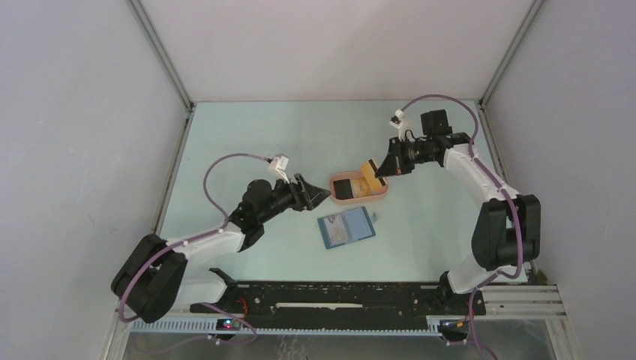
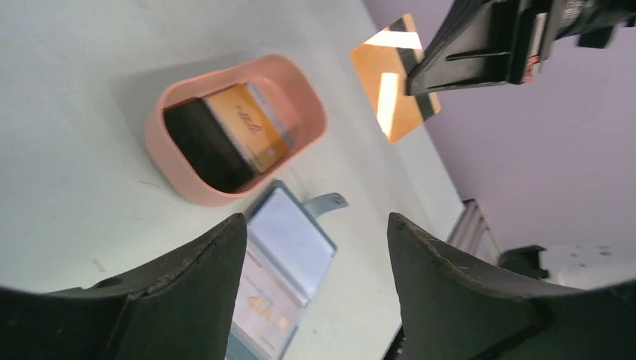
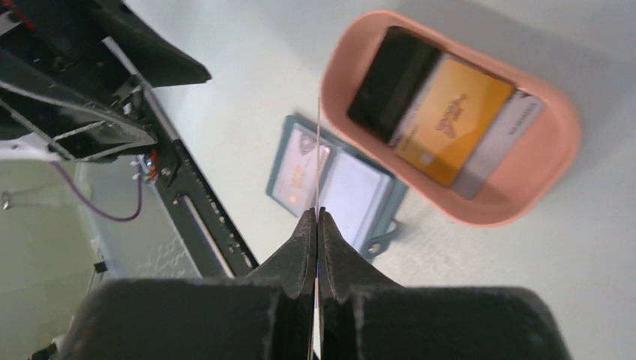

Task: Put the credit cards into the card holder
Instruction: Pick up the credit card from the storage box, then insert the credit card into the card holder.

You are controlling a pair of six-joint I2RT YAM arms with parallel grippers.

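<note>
On the desk (image 1: 420, 225), the tray (image 1: 360, 202) holds three cards (image 1: 346, 186), overlapping in a row. The wallet (image 1: 346, 228) lies open just in front of the tray. A single card (image 1: 367, 174) hangs over the tray's right end, pinched in the right end effector (image 1: 379, 169). The left end effector (image 1: 324, 196) sits just left of the tray.

- The table (image 1: 262, 135) under me is a plain, matt sheet of pale mint green, with a few faint scuffs in my left wrist view.
- A white back wall (image 1: 337, 45) closes off its far edge.
- A pale grey left wall (image 1: 75, 150) and a matching right wall (image 1: 585, 165) stand along its sides.
- The right one looks lilac from my left wrist.
- Bare metal frame posts (image 1: 160, 52) run up the far corners where the panels meet.
- A black rail (image 1: 337, 306) lies along the near edge, with a slotted white cable duct (image 1: 315, 325) just beside it.
- The light is soft and even, and shadows on the table are faint.
</note>
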